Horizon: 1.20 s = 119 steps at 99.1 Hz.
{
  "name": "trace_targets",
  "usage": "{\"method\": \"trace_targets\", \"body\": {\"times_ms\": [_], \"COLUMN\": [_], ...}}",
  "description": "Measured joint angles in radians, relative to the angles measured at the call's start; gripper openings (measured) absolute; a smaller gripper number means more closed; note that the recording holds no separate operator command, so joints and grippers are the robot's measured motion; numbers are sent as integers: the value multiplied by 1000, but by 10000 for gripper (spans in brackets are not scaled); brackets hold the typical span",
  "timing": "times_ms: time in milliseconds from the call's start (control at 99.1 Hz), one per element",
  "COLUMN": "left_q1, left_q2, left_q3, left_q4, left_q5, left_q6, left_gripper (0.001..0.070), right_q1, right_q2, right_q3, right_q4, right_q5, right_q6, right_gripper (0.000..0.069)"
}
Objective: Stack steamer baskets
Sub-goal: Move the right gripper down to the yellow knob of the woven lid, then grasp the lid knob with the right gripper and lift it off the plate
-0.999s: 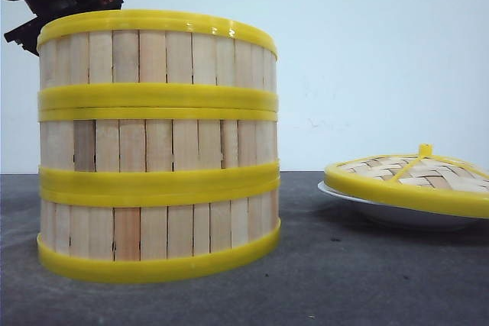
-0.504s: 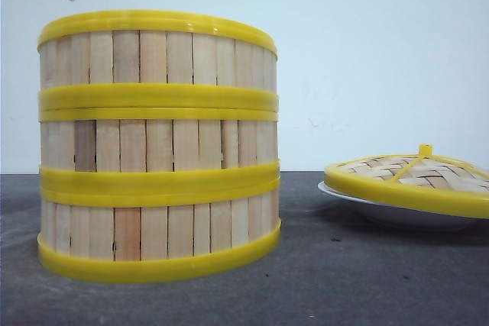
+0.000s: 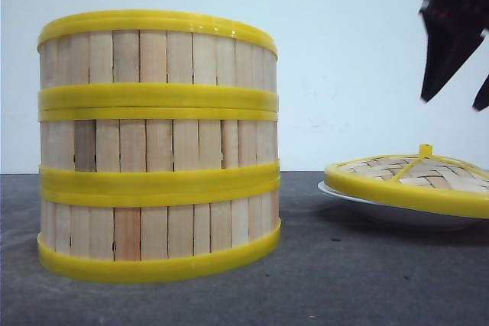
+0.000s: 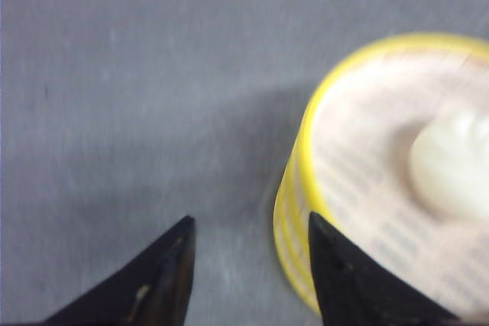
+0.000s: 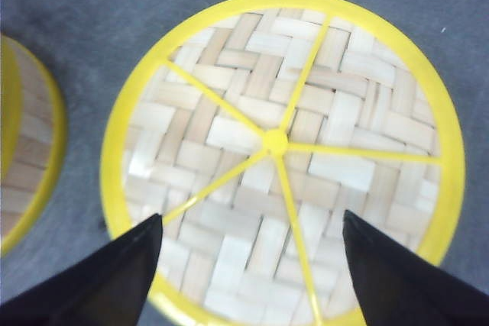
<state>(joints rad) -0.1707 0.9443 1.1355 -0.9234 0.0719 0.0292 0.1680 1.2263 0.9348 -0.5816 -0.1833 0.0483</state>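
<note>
Three steamer baskets stand stacked on the left of the table: the top one (image 3: 157,55), the middle one (image 3: 157,143) and the bottom one (image 3: 157,230). From above, the stack's top basket (image 4: 382,150) holds a white bun (image 4: 454,166). My left gripper (image 4: 248,221) is open and empty, up beside the stack's rim and touching nothing. My right gripper (image 3: 451,103) (image 5: 252,217) hangs open and empty over the woven lid (image 5: 283,143). The stack's edge (image 5: 30,143) shows in the right wrist view.
The domed bamboo lid (image 3: 412,173) with yellow rim and handle rests on a white plate (image 3: 382,208) at the right. Grey table surface (image 3: 321,280) lies between the stack and the plate.
My left gripper has risen from behind the stack's top and left the front view at the upper left. My right gripper has come into view above the lid.
</note>
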Motion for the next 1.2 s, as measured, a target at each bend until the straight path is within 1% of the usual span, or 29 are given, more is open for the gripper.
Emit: {"method": "trace_targets", "body": {"times_ms": [91,182,464,565,676,817,1070,1140,1201], "left_q1": [15,30,33,33,33,33,33,33,33], "left_q2": [-24,-29,-29,-29,-29,-29,-29,-29,-29], "left_q3": [-68,-102,-111,-111,-111,-111,-111,-111,-111], "left_q4": [0,2,31,31,32,34,46,46,46], "left_q5": [-3,-3,-4,-3,-3,-3,-3,-3,-3], "left_q6": [-5,-8,-19,-19,-19,-19,-19,-19,-19], "left_gripper": [276,276,276,276,276,276,276,276,276], "right_q1": [0,0,32,47,54,54,53,53,53], "right_q2": [50,92,190,212,221,227,227,227,227], "right_q3": [0,-1,-1,-1,-1,-1,-1,-1,-1], "right_q4": [42,76,169,189,200,211,216,219,219], "right_q5": [0,0,5,50,75,78,84,84,84], "right_q6": [0,0,-16,-23,-26,-26,-27,-27,-27], "right_gripper": [464,464,464,456,395,310,87,61,58]}}
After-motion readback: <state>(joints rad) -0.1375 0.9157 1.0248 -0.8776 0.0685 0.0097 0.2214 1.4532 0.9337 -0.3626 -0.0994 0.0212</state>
